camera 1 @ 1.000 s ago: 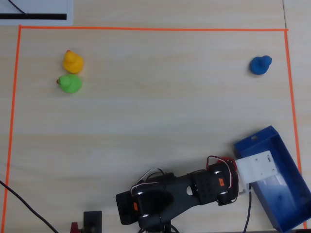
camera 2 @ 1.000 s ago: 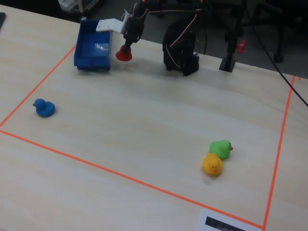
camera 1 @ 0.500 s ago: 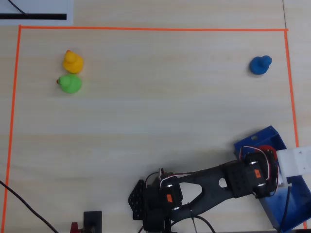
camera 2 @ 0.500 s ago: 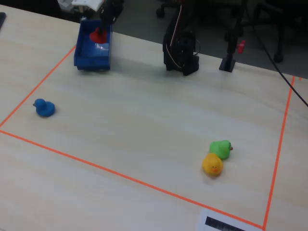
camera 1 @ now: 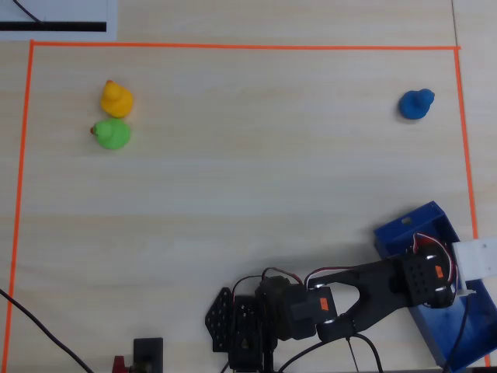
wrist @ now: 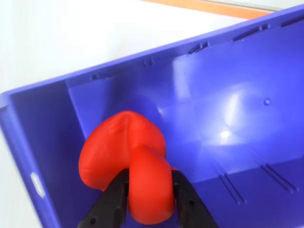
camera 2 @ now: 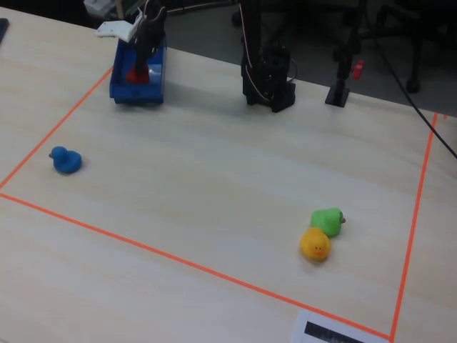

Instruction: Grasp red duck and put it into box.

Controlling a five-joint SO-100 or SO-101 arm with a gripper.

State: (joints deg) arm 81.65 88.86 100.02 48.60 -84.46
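The red duck is held between my black fingers in the wrist view, just over the floor of the blue box. My gripper is shut on the duck. In the fixed view the red duck shows inside the box at the far left, under the gripper. In the overhead view the arm covers the duck; the gripper hangs over the box at the lower right.
A yellow duck and a green duck sit together at the upper left in the overhead view; a blue duck sits at the upper right. Orange tape frames the table. The arm's base stands at the front edge.
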